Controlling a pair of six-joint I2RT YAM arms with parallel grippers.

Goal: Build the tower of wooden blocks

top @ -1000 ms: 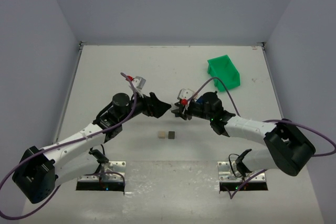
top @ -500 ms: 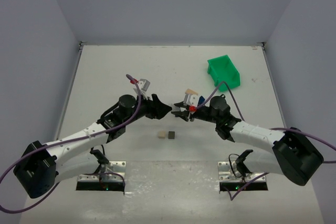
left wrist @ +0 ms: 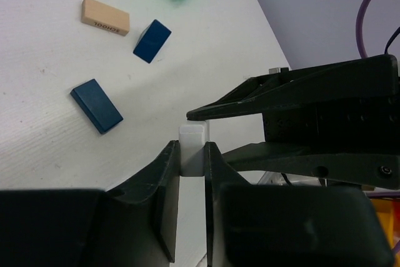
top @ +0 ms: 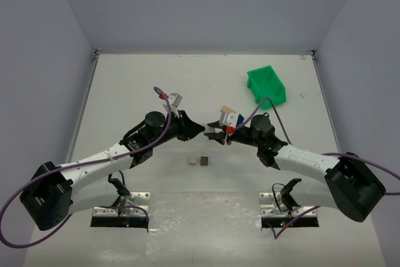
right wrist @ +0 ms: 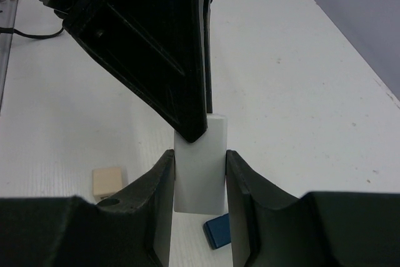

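A pale plank (right wrist: 200,173) hangs in the air between both grippers. My right gripper (right wrist: 200,154) is shut on its lower part. My left gripper (left wrist: 192,146) is shut on the other end of the plank (left wrist: 192,154), and its black fingers (right wrist: 187,92) come down from above in the right wrist view. In the top view the two grippers meet tip to tip, left (top: 197,128) and right (top: 212,133), above the table. A tan cube (top: 192,161) and a dark grey cube (top: 204,161) sit side by side on the table just in front of them.
A green bin (top: 267,85) stands at the back right. A tan plank (left wrist: 105,16) and two dark blue pieces (left wrist: 152,40) (left wrist: 96,105) lie flat on the table near the bin. The right arm's cable loops over that area.
My left gripper has closed on the free end of the pale plank that the right gripper holds. The right arm shifted slightly at first, then stayed still.
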